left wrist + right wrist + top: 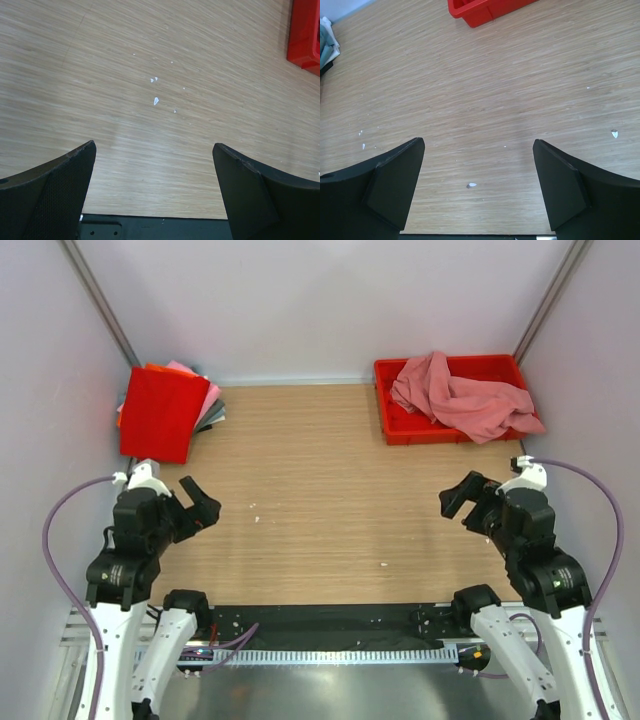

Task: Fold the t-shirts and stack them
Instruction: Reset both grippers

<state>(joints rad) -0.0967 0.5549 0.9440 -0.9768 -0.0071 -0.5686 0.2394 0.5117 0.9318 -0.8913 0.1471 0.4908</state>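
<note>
Near edge: a flat black strip (320, 618) runs along the front of the bench, between the two arm bases.
Left fingers (203, 505): black, wedge-shaped, one inner face finely meshed. They are spread wide, hold nothing, and hover over bare wood at the near left.
Right fingers (452, 500): black, smooth-faced wedges, also spread wide with nothing between them, at the near right.
Bench: light wood-grain bench (320, 490), matte, with fine straight streaks.
Flecks: small white chips (155, 101) are scattered on the wood ahead of both arms.
Stack: at the far left, against the wall, lies a bright red folded t-shirt (158, 415), a flat soft rectangle on top of the pile. Edges of orange cloth (150, 367), light pink cloth (207, 388) and grey cloth (216, 416) show beneath it.
Tray: a rigid, glossy red plastic rectangular tray (395, 430) sits in the far right corner.
Dusty pink t-shirt (460, 400): crumpled, soft and creased, it lies in the tray with part draped over its right front rim. It is well apart from both arms.
Walls: pale grey panels (320, 300) enclose three sides.
</note>
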